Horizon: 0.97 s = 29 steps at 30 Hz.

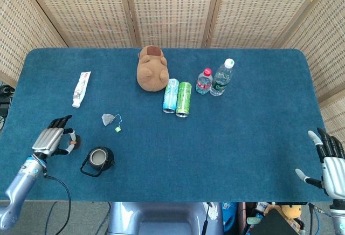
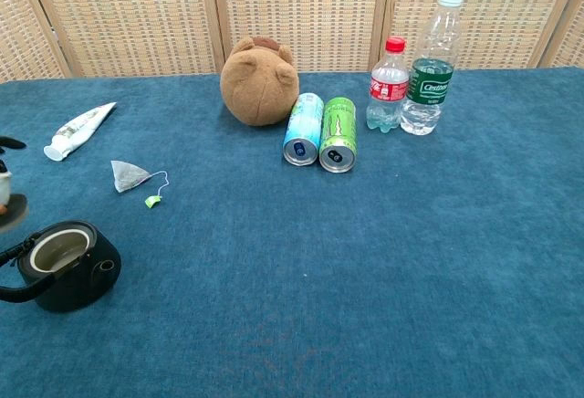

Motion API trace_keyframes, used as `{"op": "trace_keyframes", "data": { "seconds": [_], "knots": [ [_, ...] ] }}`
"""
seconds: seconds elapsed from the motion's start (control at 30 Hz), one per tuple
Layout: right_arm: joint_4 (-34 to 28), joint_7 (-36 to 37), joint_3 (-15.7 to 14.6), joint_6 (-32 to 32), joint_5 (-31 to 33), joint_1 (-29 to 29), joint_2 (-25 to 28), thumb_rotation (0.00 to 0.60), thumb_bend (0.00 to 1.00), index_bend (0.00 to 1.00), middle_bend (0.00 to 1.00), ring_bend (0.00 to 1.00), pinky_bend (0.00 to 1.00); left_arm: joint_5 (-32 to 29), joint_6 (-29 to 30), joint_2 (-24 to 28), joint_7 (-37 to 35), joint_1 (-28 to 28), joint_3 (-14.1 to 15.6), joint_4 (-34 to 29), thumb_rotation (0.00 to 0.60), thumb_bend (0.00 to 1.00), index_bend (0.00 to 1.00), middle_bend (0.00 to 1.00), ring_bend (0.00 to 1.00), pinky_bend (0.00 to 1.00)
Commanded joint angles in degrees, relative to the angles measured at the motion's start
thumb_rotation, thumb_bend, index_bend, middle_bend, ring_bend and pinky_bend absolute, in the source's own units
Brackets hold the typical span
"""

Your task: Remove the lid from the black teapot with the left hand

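Already off the pot, the lid (image 1: pixel 73 141) is held in the left hand (image 1: pixel 49 140), pinched at its small knob between thumb and fingers, to the left of the black teapot (image 1: pixel 99 159) and apart from it. The teapot is seen standing open near the front left edge of the blue table (image 1: pixel 242 138), its pale inner rim exposed and its handle turned toward the left. In the chest view only a sliver of the lid and fingertips is caught at the left edge of the frame, and whether the lid is touching the cloth cannot be told from either view.

The right hand (image 1: pixel 330 159) is shown at the far right front corner, fingers spread and holding nothing.

The lid is judged to be small, rigid and light, probably ceramic or metal and smooth enough to slip. The knob is judged the only sensible hold, since the disc sits too flat to be grasped by its edge. A chip or a clatter would be risked if it were dropped, so a gentle set-down on the soft cloth is called for.

Further back, 2 cans (image 1: pixel 177 97) are laid side by side, with 2 water bottles (image 1: pixel 214 78) just to their right, a brown plush toy (image 1: pixel 151 69), a tea bag (image 1: pixel 108 119) and a tube (image 1: pixel 81 88).
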Motion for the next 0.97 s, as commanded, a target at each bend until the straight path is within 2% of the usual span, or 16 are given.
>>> {"op": "trace_keyframes", "data": {
  "seconds": [0.03,0.1,0.13,0.23,0.27,0.4,0.5,0.6,0.77,0.83,0.97],
  "knots": [
    [0.1,0.0,0.0,-0.1,0.1,0.0,0.0,0.600,0.00,0.00,0.00,0.00,0.00,0.9,-0.9,-2.1,-1.5,-0.3,0.2,2.2,0.600,0.40,0.58,0.00,0.00,0.00],
    [0.1,0.1,0.1,-0.1,0.2,0.0,0.0,0.600,0.00,0.00,0.00,0.00,0.00,1.1,-0.9,-3.0,-2.1,-0.4,0.1,3.1,0.600,0.40,0.57,0.00,0.00,0.00],
    [0.1,0.2,0.1,-0.1,0.2,0.0,0.0,0.600,0.00,0.00,0.00,0.00,0.00,1.2,-1.0,-3.5,-2.4,-0.5,0.1,3.5,0.600,0.40,0.49,0.00,0.00,0.00],
    [0.2,0.4,0.1,-0.1,0.2,0.0,0.1,0.600,0.00,0.00,0.00,0.00,0.00,1.0,-1.1,-3.6,-2.9,-0.3,-0.1,3.0,0.600,0.40,0.08,0.00,0.00,0.00],
    [0.2,0.5,0.1,-0.1,0.2,0.0,0.1,0.600,0.00,0.00,0.00,0.00,0.00,1.3,-0.6,-3.2,-3.0,-0.1,-0.1,2.4,0.600,0.38,0.01,0.00,0.00,0.00],
    [0.0,0.6,0.0,0.0,0.0,0.0,0.2,0.600,0.00,0.00,0.00,0.00,0.00,3.1,2.4,0.5,-4.3,0.9,-0.4,-2.5,0.600,0.33,0.00,0.00,0.00,0.00],
    [-0.1,0.7,0.0,0.2,-0.1,-0.1,0.3,0.600,0.00,0.00,0.00,0.00,0.00,6.5,8.0,5.3,-9.6,2.9,-1.3,-8.4,0.600,0.33,0.00,0.00,0.00,0.00],
    [-0.1,0.7,-0.1,0.3,-0.3,-0.1,0.3,0.600,0.00,0.00,0.00,0.00,0.00,10.3,15.9,9.1,-10.5,5.8,-1.5,-11.4,0.600,0.31,0.00,0.00,0.00,0.00],
    [-0.4,1.1,-0.4,-0.3,-0.4,0.0,0.4,0.600,0.00,0.00,0.00,0.00,0.00,11.1,25.3,14.6,-7.1,11.7,-0.8,-18.7,0.600,0.20,0.00,0.00,0.00,0.00],
    [-0.3,0.8,-0.5,-0.4,-0.5,0.0,0.4,0.600,0.00,0.00,0.00,0.00,0.00,12.3,29.1,15.0,-3.6,13.8,-0.1,-19.5,0.600,0.18,0.00,0.00,0.00,0.00],
    [-0.4,0.4,-0.5,-0.2,-0.8,0.0,0.2,0.600,0.00,0.00,0.00,0.00,0.00,13.9,32.3,14.6,1.9,16.1,1.2,-20.0,0.600,0.17,0.00,0.00,0.00,0.00]
  ]
}}
